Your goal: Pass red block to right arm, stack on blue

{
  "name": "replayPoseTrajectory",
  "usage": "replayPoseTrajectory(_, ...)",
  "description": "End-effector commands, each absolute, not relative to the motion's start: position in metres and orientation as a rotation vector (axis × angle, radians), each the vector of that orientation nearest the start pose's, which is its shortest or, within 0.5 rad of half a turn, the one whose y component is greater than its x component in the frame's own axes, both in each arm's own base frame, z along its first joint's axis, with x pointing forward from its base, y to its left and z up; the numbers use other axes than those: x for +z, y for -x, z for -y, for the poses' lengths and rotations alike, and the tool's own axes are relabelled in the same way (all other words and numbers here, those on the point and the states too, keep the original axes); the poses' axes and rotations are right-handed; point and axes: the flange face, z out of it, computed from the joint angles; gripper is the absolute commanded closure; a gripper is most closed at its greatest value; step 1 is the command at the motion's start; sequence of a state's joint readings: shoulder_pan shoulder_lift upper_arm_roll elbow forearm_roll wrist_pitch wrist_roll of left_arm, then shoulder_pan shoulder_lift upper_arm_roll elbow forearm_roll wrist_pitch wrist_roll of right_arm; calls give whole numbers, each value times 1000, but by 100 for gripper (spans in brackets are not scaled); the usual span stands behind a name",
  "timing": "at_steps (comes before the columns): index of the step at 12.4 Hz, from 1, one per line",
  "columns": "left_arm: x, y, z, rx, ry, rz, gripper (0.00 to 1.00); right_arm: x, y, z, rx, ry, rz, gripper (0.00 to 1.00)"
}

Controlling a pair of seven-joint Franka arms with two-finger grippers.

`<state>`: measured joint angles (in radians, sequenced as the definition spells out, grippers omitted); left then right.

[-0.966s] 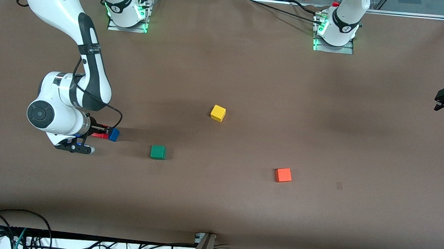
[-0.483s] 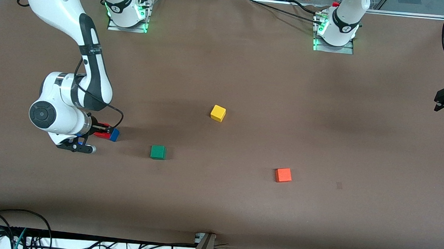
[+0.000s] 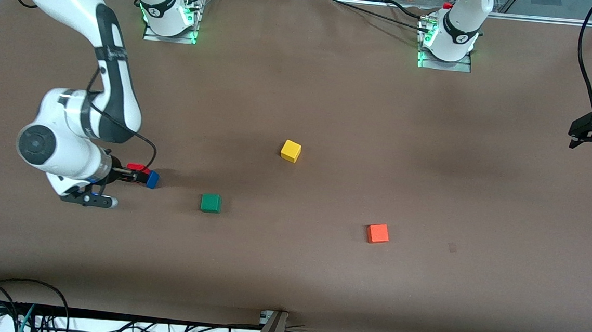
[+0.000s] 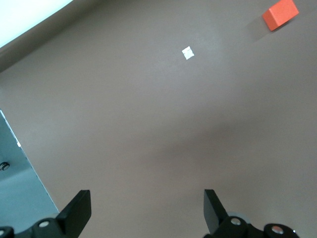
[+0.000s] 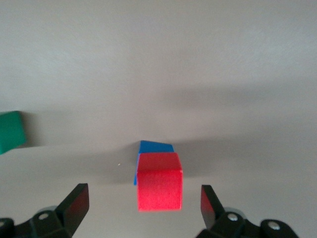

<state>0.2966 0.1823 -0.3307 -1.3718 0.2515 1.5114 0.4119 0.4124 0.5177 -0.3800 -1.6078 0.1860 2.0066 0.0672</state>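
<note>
The red block (image 3: pixel 138 167) rests on top of the blue block (image 3: pixel 153 179) near the right arm's end of the table. In the right wrist view the red block (image 5: pixel 159 188) covers most of the blue block (image 5: pixel 155 147). My right gripper (image 3: pixel 124 173) is open just above the stack, and its fingers (image 5: pixel 79 198) stand well clear on both sides of the red block without touching it. My left gripper (image 3: pixel 587 131) is open and empty, raised at the left arm's end of the table; its own midpoint shows over bare table (image 4: pixel 146 201).
A green cube (image 3: pixel 210 202) lies beside the stack toward the table's middle, and shows in the right wrist view (image 5: pixel 10 131). A yellow cube (image 3: pixel 291 150) lies mid-table. An orange cube (image 3: pixel 378 233) lies nearer the front camera, also in the left wrist view (image 4: pixel 280 14).
My right arm has drawn back toward its end of the table, and its gripper has come away from the red block, which stays on the blue one. My left gripper has shifted slightly.
</note>
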Motion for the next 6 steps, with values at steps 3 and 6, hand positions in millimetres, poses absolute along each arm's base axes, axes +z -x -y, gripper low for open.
replayPoseTrajectory(3,646,-573,33,32,2837,-686,0,466,-661,-42,210,3159,106,0)
replayPoseTrajectory(6,638,-542,62,58,2886,-356,0,516,-638,-29,318,3128,108,0)
